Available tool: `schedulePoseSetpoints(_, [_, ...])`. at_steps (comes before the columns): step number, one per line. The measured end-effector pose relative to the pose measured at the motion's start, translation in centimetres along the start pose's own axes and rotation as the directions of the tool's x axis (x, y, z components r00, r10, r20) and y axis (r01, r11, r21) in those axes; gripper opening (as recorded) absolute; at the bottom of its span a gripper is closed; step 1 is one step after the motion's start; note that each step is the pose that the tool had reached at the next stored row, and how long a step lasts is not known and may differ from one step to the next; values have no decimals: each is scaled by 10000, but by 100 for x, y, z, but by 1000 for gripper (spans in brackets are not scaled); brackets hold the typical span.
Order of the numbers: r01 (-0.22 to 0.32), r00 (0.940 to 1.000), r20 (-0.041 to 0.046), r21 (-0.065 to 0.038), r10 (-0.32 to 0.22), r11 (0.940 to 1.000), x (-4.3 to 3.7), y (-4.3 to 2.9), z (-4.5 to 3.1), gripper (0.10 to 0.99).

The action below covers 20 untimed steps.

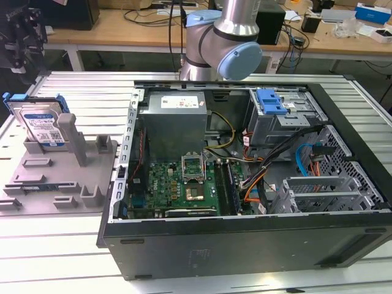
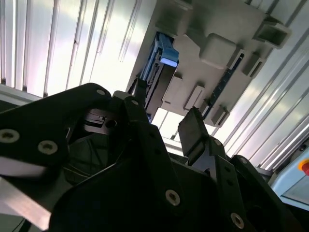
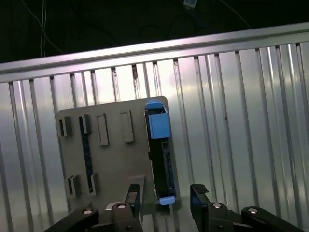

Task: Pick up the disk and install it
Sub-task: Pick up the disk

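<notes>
The hand (image 3: 164,195) hangs with jaws apart, holding nothing. Just ahead of it, the disk (image 3: 161,159) stands on edge in a grey holder (image 3: 111,159) on the table (image 3: 231,121).

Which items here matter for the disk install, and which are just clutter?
Job: disk, upright in grey holder; gripper, jaws open, over it; drive cage in the open computer case.
Lying about: motherboard, power supply, orange cables, boxes on the back bench.

exterior view: high, angled down, mid-range, PC case (image 1: 245,245) + grey holder (image 1: 37,168)
first wrist view: straight down
second wrist view: oblique
shared: holder w/ disk (image 3: 159,154)
</notes>
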<state>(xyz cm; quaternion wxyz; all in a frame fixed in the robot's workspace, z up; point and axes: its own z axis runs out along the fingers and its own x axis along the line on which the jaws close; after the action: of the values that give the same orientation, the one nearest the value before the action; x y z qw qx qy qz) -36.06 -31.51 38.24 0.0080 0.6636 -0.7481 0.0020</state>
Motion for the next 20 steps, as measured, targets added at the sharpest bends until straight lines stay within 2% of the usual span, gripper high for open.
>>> schedulePoseSetpoints(6, [632, 9979, -124, 18, -632, 9980, -1, -1, 6, 541])
schedulePoseSetpoints(9, [771, 9969, -170, 23, -770, 9970, -2, -1, 7, 541])
schedulePoseSetpoints(20, [783, 9968, -171, 23, -783, 9969, -20, 1, 7, 541])
